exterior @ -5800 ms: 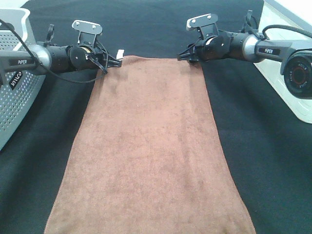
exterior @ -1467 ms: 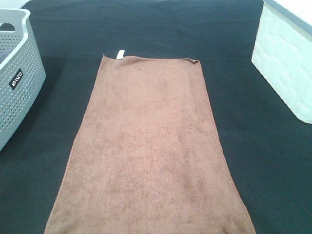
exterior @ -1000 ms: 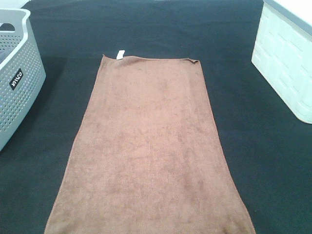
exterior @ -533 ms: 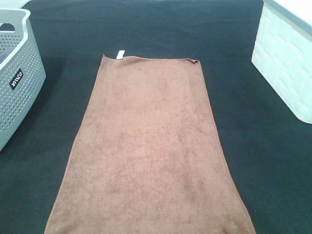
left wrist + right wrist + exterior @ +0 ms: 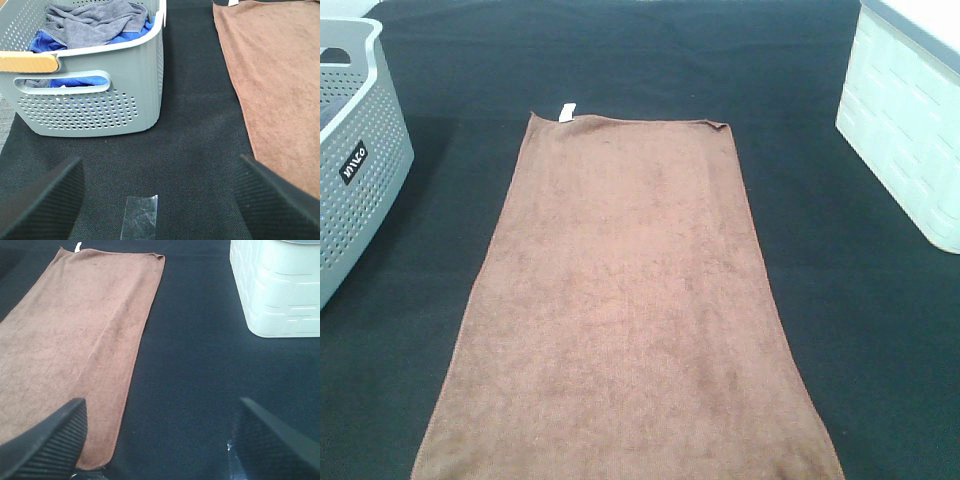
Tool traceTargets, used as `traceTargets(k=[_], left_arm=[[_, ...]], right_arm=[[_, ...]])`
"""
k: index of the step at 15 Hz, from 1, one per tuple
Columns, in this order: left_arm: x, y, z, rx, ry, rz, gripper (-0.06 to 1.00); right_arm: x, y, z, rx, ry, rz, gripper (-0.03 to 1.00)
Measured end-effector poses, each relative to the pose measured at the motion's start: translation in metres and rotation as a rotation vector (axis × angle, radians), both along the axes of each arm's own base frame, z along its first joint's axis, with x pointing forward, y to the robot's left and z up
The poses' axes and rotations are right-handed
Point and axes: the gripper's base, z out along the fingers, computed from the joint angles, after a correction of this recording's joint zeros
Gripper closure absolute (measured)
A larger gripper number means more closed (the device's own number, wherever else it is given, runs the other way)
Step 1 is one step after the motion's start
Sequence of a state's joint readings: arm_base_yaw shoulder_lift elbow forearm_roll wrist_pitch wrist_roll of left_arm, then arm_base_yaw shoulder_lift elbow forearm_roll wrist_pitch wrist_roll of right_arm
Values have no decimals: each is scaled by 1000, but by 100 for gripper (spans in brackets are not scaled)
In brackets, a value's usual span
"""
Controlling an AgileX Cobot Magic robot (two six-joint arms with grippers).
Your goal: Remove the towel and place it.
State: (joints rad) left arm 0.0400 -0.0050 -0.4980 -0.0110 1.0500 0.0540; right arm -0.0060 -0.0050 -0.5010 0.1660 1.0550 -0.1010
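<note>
The brown towel lies flat and spread out on the black table mat, its white tag at the far left corner. It also shows in the left wrist view and in the right wrist view. Neither arm shows in the high view. My left gripper is open and empty, over bare mat between the grey basket and the towel's edge. My right gripper is open and empty, over bare mat beside the towel's near right corner.
A grey perforated basket stands at the left; it holds grey and blue cloths. A white bin stands at the right, also in the right wrist view. A clear tape strip lies on the mat.
Both grippers held the towel's far corners 5.8 s ago; they have since let go and pulled out of the high view. Nothing has moved in the last 1.5 s.
</note>
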Motion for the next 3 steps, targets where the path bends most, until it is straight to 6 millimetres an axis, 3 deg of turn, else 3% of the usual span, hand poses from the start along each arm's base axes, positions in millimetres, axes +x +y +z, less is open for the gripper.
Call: traceTargets(k=[3], left_arm=[[0,0,0,1,0,0,18]], right_arm=[[0,0,0,0,0,0,24]])
